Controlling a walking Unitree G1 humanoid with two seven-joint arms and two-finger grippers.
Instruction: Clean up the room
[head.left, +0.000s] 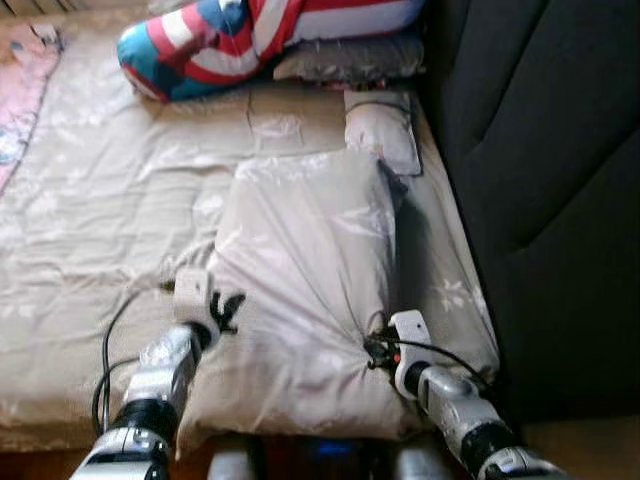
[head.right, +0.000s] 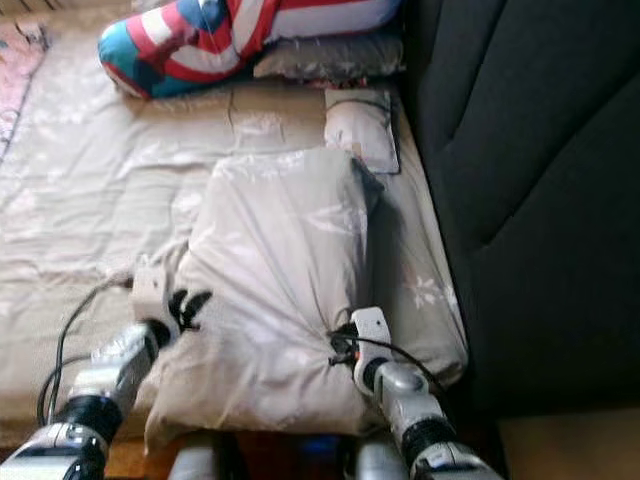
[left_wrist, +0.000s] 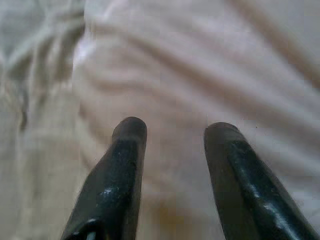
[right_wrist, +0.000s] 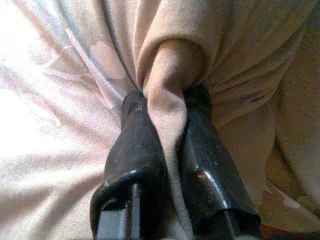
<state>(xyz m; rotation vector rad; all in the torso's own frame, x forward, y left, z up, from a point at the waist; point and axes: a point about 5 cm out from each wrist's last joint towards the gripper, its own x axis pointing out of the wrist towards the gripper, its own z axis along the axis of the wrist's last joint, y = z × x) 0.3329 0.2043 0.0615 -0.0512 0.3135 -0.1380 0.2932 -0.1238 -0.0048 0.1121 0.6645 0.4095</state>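
Observation:
A large beige pillow with a faint flower print lies lengthwise on the bed, its near end by my arms. My right gripper is shut on a pinched fold of the pillow's cover at its near right corner. My left gripper moves above the pillow's left side, open, its two fingers spread over the fabric with nothing between them.
The bed sheet spreads to the left. A red, white and blue striped bolster and a grey pillow lie at the head. A small pillow sits beyond the big one. A dark padded headboard runs along the right.

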